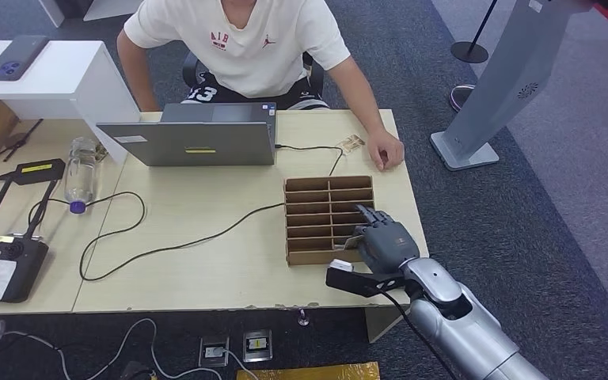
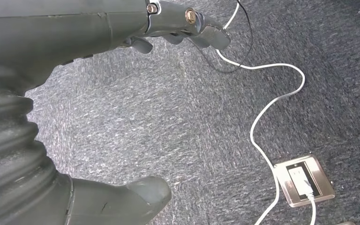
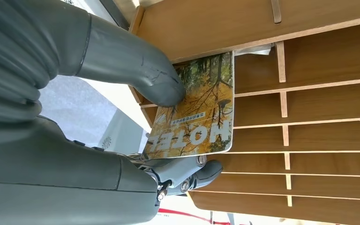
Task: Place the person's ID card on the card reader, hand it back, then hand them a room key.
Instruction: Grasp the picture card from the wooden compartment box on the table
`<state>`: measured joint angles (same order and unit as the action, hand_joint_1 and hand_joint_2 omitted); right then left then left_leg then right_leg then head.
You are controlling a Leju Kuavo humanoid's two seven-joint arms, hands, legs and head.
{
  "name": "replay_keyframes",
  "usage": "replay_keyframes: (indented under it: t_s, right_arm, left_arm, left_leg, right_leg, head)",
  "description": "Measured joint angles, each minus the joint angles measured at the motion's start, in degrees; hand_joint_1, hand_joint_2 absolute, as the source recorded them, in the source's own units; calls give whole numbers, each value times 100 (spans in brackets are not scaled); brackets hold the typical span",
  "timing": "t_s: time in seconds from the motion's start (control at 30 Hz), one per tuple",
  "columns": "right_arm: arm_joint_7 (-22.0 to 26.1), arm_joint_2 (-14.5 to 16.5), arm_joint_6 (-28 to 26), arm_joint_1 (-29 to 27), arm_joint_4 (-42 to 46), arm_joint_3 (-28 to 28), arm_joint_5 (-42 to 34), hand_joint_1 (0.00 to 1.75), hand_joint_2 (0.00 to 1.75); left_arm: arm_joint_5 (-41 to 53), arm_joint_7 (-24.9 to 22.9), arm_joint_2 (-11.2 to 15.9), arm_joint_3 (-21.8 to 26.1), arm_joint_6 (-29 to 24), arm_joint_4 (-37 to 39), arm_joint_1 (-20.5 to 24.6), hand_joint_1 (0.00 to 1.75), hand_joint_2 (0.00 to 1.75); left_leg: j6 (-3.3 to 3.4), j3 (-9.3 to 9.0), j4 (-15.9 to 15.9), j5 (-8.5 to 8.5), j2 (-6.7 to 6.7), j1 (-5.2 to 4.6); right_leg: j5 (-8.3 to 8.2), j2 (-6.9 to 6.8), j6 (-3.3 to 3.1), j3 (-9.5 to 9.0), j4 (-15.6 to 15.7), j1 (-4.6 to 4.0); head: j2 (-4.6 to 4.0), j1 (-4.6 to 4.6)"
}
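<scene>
at the wooden slot rack (image 1: pixel 328 219) on the table's (image 1: pixel 206 269) right side, right hand (image 1: pixel 381 236) pinches the room key card (image 3: pixel 197 110) between thumb and fingers, card marked "hotel", just over the rack's slots. left hand (image 2: pixel 75 42) hangs above carpet, fingers apart, holding nothing. person's hand (image 1: pixel 385 150) rests on the table beyond the rack, a small card (image 1: pixel 351 143) beside it.

The dark grey right hand (image 3: pixel 122 117) holds a rectangular room key card (image 3: pixel 198 108) printed with yellow-orange autumn trees and white "HOTEL" lettering. The slotted wooden card rack (image 1: pixel 328 219) is light brown on a pale beige table (image 1: pixel 206 261). The person's T-shirt (image 1: pixel 245 47) is white with small red marks, possibly logos.
</scene>
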<state>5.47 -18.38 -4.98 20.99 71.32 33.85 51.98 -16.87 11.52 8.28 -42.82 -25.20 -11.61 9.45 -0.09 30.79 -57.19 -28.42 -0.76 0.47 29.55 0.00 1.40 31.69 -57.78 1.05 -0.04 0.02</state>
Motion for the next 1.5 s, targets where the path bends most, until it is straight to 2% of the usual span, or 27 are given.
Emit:
replay_keyframes:
  t_s: [0.3,0.57,0.8,1.07,1.3,1.5]
  right_arm:
    - [-16,32,-109,6,-78,13,-2,175,175]
    - [90,34,-541,192,-91,-80,-255,175,175]
    - [276,-6,-929,852,44,-647,-489,175,175]
    - [494,-68,-1012,1540,63,-1317,-621,175,175]
    - [652,-60,-890,1871,-47,-1408,-522,175,175]
    - [1005,127,-745,2679,-907,-1301,-303,175,175]
  left_arm:
    - [32,1,-9,0,13,0,8,0,175]
    - [84,5,-18,0,-9,0,44,0,175]
    - [178,58,-42,0,-98,0,72,0,175]
    - [302,61,-79,-2,-99,0,166,0,175]
    - [450,47,-103,-13,-36,0,274,0,175]
    - [550,-17,-103,-38,109,0,387,0,175]
  left_leg:
    - [0,0,0,0,0,0]
    - [-1,-1,-1,1,1,0]
    - [-2,-2,-5,5,2,-1]
    - [-2,-1,-6,5,1,-1]
    - [-2,5,-5,5,1,0]
    - [-5,10,-4,12,-1,0]
  right_leg:
    - [0,0,0,0,0,0]
    - [-1,3,0,0,-1,0]
    - [-7,3,-5,1,-1,1]
    - [-8,3,-5,1,-1,1]
    - [-8,2,-5,2,-3,1]
    - [-8,-2,-5,2,-8,1]
  head:
    - [0,0]
    - [0,1]
    - [0,-1]
    - [0,0]
    - [0,-1]
    - [0,-1]
